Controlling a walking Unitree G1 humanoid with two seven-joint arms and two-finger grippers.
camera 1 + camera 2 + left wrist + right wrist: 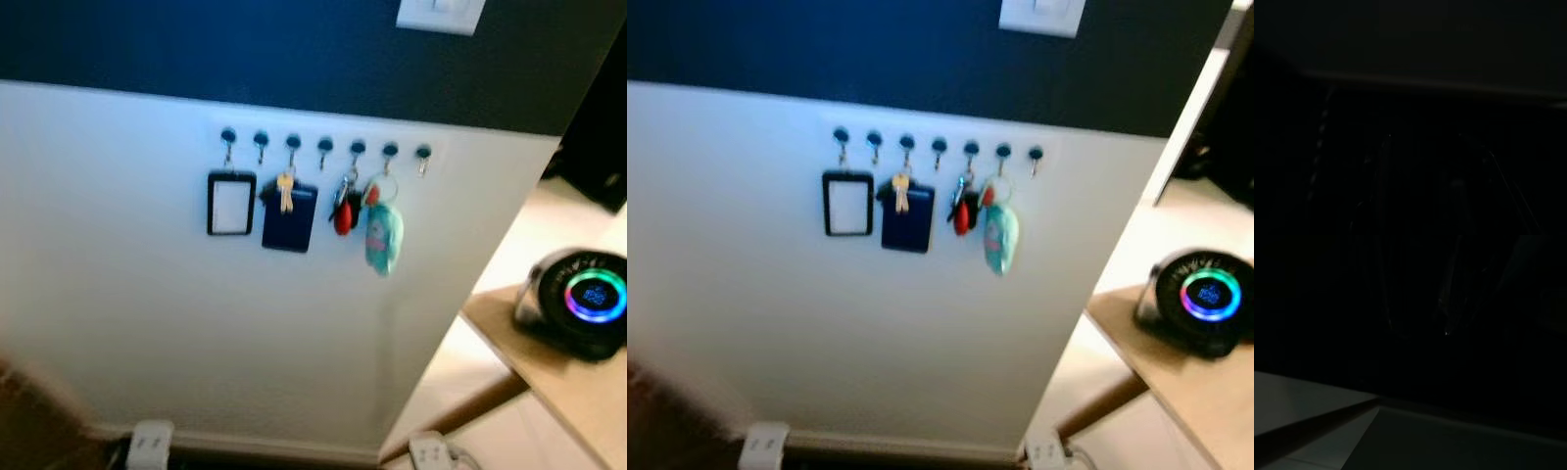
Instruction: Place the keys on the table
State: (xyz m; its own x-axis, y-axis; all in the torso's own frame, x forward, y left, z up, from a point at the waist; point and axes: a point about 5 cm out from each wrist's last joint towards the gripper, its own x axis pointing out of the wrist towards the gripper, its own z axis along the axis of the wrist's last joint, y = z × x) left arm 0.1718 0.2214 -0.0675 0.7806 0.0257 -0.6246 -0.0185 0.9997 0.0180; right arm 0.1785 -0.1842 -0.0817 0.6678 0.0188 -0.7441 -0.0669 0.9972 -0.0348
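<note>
Ahead, keys (345, 208) on white wall (147, 323) hooks (324, 147) — wooden table (568, 387) right.

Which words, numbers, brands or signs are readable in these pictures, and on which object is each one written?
No text can be read.
Round device on the wooden table: a glowing display inside its coloured ring, too blurred to read.
Badge holder on the hooks: its window looks blank.
Dark blue card and teal key fob: no legible marking.
Both wrist views: too dark to read.

white wall (147, 323) (navy above), tiled floor (519, 441)
</note>
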